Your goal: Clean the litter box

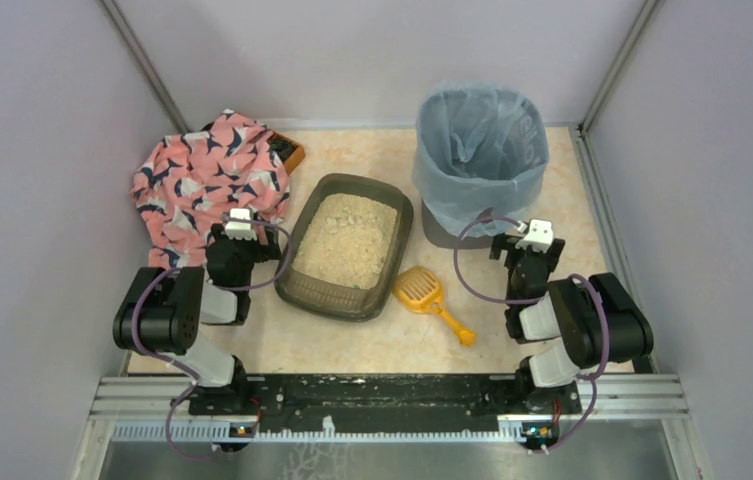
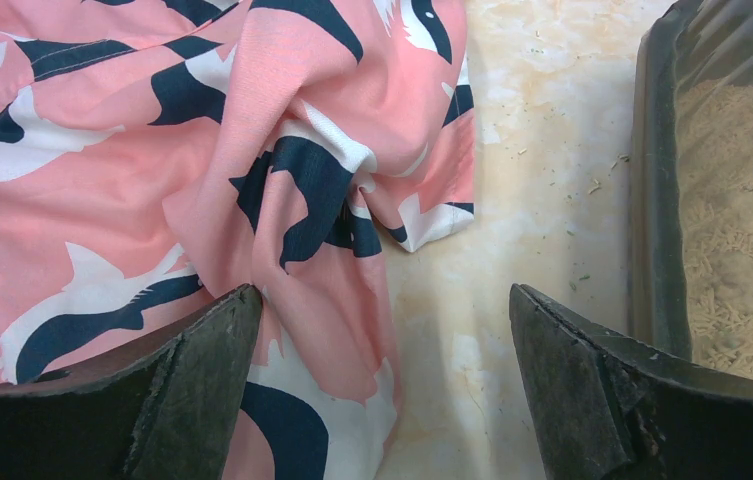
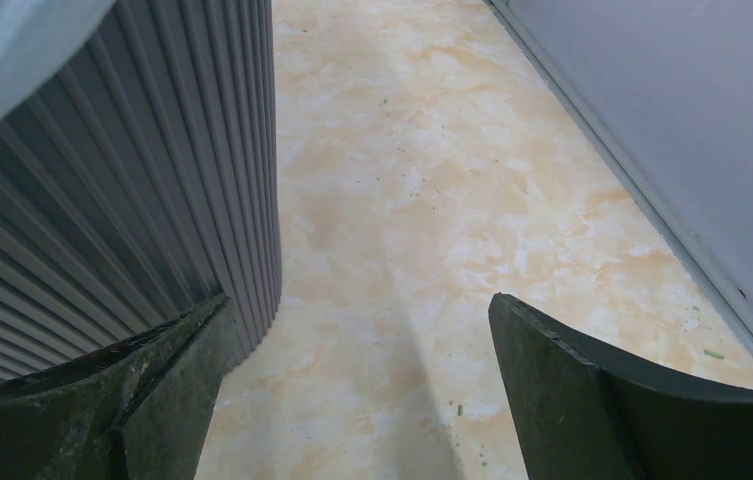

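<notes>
**Box (image 1: 335, 297) lies just right of left gripper (image 1: 244, 232)**

Top view: The box sits mid-table, full of pale litter. Its long axis runs from near-left to far-right. The left gripper is just beside the box's left wall, between it and the pink cloth (image 1: 207, 175). The right gripper (image 1: 530, 240) is well apart from the box, by the foot of the bin (image 1: 452, 190). The scoop (image 1: 422, 292) lies between the box and the right arm, handle pointing near-right. My read is that the left arm is nearer the box and the right arm nearer the scoop.

Left wrist: The left gripper (image 2: 382, 300) is spread wide with nothing in it. Bare table (image 2: 512, 200) shows between the fingers. The cloth (image 2: 152, 150) is ahead-left, and the box wall (image 2: 657, 200) runs along the right edge, lengthwise to the view.

Right wrist: The right gripper (image 3: 357, 305) is also wide open and empty. The ribbed bin (image 3: 132, 180) stands close on its left. Neither box nor scoop shows here, so both lie off to the left, out of frame.
</notes>
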Robot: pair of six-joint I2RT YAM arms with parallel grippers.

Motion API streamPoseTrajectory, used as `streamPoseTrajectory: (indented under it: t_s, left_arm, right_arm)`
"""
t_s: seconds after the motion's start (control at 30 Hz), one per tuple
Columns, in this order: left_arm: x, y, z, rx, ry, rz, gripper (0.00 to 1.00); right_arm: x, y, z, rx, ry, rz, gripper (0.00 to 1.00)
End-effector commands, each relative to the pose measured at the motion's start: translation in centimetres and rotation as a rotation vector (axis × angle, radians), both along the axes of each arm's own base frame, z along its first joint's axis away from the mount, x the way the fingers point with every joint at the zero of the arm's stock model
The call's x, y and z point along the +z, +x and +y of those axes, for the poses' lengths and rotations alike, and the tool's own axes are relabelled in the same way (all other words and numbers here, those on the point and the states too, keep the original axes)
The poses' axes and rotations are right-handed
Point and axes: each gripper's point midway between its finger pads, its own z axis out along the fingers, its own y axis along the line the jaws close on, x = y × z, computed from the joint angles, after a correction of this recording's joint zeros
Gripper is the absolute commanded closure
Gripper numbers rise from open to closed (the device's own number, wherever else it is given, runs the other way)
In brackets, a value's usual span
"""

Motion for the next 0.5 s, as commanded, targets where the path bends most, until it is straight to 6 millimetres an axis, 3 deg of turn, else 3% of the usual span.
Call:
streamPoseTrajectory:
  t_s: [0.0,0.47]
  left_arm:
    - [1.21,0.63,-0.31,-0.01,-0.002,-0.042,0.01]
    - [1.21,0.58,-0.4,-0.013,-0.001,-0.041,0.01]
  right_arm:
    - [2.46,1.07,0.16,0.005,0.021,-0.087,0.02]
    - [2.75,0.62,-0.74,-0.051,0.039,-0.099,0.02]
